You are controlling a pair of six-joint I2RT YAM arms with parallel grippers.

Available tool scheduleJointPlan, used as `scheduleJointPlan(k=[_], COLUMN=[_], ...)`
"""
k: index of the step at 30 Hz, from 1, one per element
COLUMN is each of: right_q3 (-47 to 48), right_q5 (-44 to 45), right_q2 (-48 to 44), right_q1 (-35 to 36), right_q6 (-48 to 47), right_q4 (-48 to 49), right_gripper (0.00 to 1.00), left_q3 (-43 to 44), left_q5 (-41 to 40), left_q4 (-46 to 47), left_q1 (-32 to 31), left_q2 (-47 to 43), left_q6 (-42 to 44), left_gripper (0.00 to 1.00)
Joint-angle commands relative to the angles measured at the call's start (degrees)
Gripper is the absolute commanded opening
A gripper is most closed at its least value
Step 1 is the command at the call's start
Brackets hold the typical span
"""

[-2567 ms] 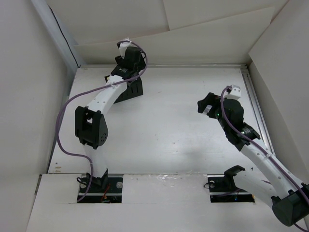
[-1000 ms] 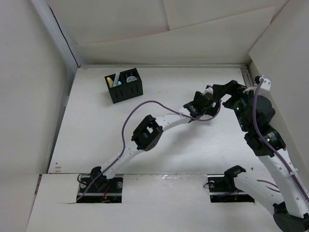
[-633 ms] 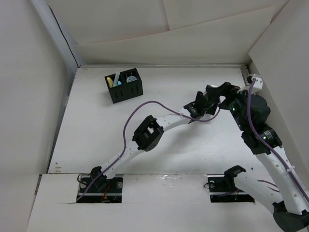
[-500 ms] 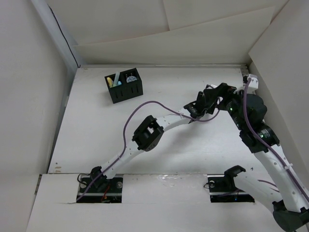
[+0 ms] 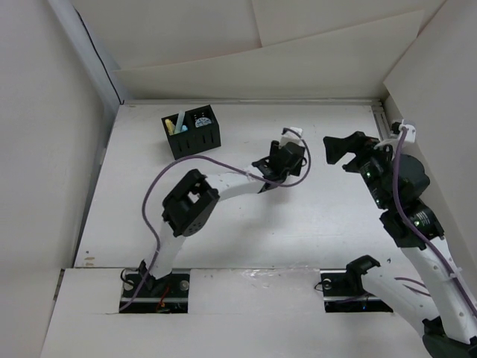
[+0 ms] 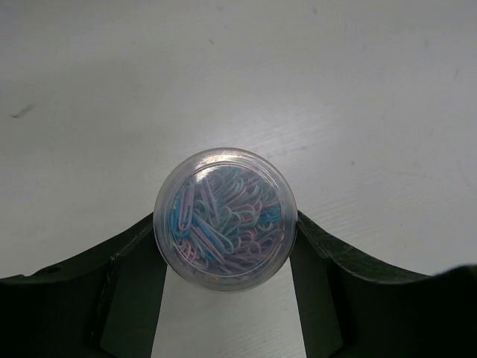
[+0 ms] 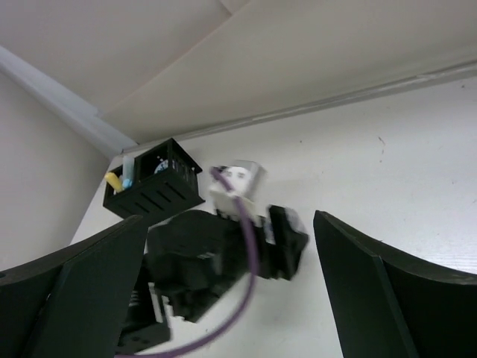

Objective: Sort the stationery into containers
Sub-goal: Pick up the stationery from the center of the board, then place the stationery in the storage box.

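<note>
The black organiser box (image 5: 192, 133) stands at the back left and also shows in the right wrist view (image 7: 153, 183). Its left compartment holds a yellow stick (image 5: 171, 124) and a light blue stick (image 5: 181, 122). Its right compartment holds a round grey-white piece (image 5: 200, 121). My left gripper (image 5: 292, 165) is at mid table, shut on a clear round tub of coloured paper clips (image 6: 225, 218) and holding it above the white surface. My right gripper (image 5: 339, 146) is open and empty, just to the right of the left gripper (image 7: 287, 239).
Tilted cardboard walls (image 5: 313, 67) enclose the white table on the back and both sides. A metal rail (image 5: 391, 149) runs along the right edge. The left arm's purple cable (image 5: 160, 186) loops over the table.
The left gripper went from over the organiser to the right gripper, then drew back left with the clip tub. The two grippers, close together half a second ago, now stand apart.
</note>
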Motion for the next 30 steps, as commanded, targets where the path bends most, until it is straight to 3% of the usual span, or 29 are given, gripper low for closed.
scheduleJointPlan(k=[1, 9, 12, 17, 30], right_q3=[1.83, -6.43, -10.29, -12.06, -14.44], right_q5=[1.26, -2.24, -2.78, -3.83, -5.06], right_q2=[-1.40, 0.36, 1.59, 4.05, 5.28], right_q1=[-0.19, -0.19, -0.19, -0.19, -0.19], right_q6=[-0.93, 0.30, 0.30, 0.30, 0.30], right_q4=[1.10, 5.23, 7.42, 9.18, 11.12], right_gripper=[0.99, 0.99, 0.99, 0.99, 0.99], left_q3=[-4.14, -2.58, -0.92, 2.69, 8.59], left_q5=[-2.36, -5.08, -3.77, -4.46, -7.28], left_q4=[5.00, -3.35, -6.33, -8.28, -11.62], left_q1=[4.79, 17.00, 25.24, 31.24, 33.27], left_q2=[-12.72, -23.63, -23.64, -20.48, -12.13], left_q6=[-3.49, -7.27, -9.20, -10.35, -7.45], left_gripper=[0.25, 0.25, 0.25, 0.25, 0.27])
